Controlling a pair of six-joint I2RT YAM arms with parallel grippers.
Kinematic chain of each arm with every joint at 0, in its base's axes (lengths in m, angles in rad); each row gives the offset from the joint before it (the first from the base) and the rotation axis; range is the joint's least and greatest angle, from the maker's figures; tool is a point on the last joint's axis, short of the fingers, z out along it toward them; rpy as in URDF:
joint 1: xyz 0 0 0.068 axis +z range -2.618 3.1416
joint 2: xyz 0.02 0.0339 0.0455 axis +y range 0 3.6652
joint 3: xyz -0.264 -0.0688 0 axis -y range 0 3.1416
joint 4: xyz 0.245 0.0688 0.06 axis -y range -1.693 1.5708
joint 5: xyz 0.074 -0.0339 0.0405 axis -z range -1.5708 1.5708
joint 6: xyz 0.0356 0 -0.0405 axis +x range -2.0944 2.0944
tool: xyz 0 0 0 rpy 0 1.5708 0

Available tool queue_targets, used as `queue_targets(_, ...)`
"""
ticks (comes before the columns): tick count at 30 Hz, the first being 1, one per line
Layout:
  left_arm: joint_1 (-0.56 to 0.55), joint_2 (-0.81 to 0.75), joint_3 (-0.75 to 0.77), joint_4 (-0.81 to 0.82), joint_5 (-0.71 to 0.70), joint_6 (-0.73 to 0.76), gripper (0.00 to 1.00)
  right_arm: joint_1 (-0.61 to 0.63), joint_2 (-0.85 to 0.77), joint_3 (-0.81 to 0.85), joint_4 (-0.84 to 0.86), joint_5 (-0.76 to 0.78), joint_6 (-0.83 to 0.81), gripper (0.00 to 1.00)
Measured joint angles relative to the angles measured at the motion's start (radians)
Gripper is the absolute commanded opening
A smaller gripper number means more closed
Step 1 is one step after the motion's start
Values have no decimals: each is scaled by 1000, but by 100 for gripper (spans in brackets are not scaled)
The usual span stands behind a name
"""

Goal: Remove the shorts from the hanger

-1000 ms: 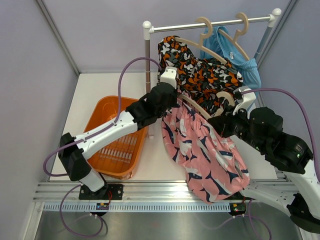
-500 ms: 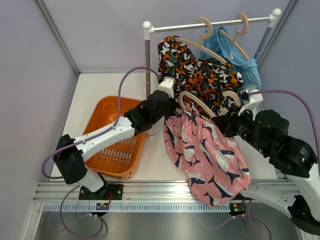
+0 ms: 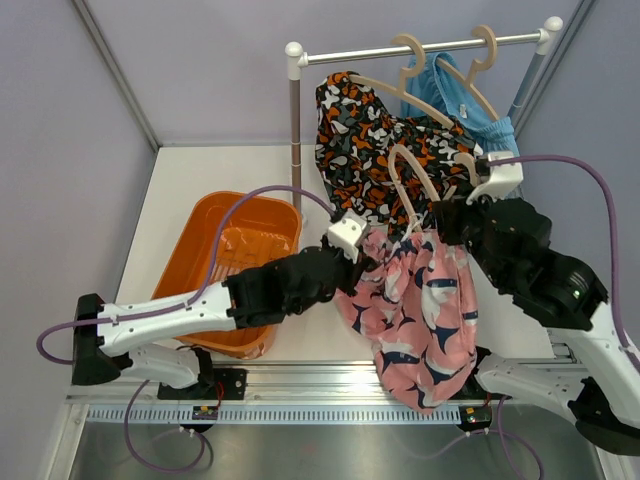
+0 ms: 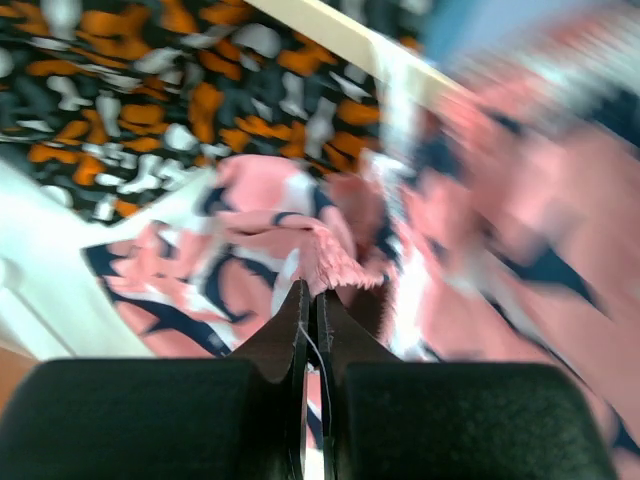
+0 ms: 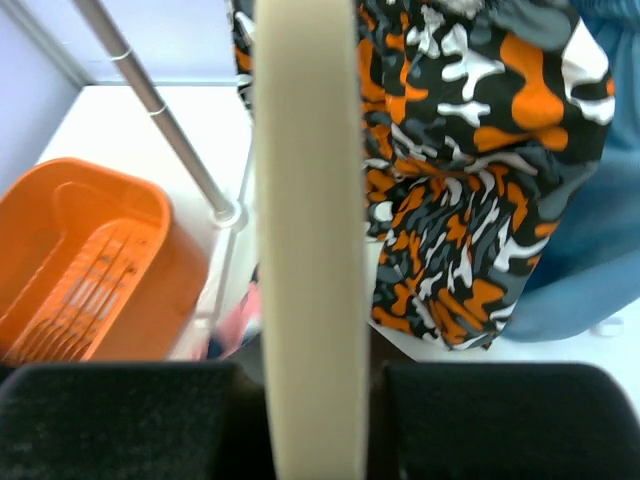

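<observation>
pink shorts: off the rack, hanging in front of it between the two arms. Waistband bunched at top, lower edge drooping over the table's near edge.
pink shorts, close-up: gathered waist edge sits right at the left fingertips; the rest of the left wrist view is motion-blurred.
left gripper: closed tight on a fold of the pink waistband at its left end. In its wrist view the tips meet with almost no gap, fabric pinched between them.
hanger: cream wood, tilted steeply, sitting just above the pink waistband. Can't tell if the waistband is on it or already clear of it.
right gripper: clamped on the hanger. In its wrist view the cream bar runs straight up between the two black fingers.
black-orange shorts: draped on their own hanger on the rail, directly behind the pink pair. Also shows in the upper middle and right of the right wrist view.
light blue shorts: on the far-right hanger, partly hidden by the black-orange pair.
rack post: upright, left end of the rail.
basket: orange, on the table left of the post, under the left arm.
</observation>
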Motion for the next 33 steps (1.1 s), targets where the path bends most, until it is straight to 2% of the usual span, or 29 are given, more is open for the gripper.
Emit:
queue_targets(6, -177, -9, 12, -132, -59, 50, 0, 0, 129, 50, 68, 100, -57, 0)
queue_targets(13, -345, -64, 10, -253, -53, 108, 0, 0, 140, 88, 145, 185, -126, 0)
queue_targets(21, -460, -234, -58, -298, 152, 137, 0, -33, 154, 123, 241, 250, -210, 0)
queue_targets(25, -496, -256, -74, -340, 176, 134, 0, -76, 168, 126, 250, 246, -216, 0)
queue_targets(28, -505, -261, -72, -368, 129, 131, 0, -91, 187, 146, 240, 239, -213, 0)
queue_targets(33, -505, -265, 13, -448, -96, 129, 0, -93, 202, 179, 218, 211, -194, 0)
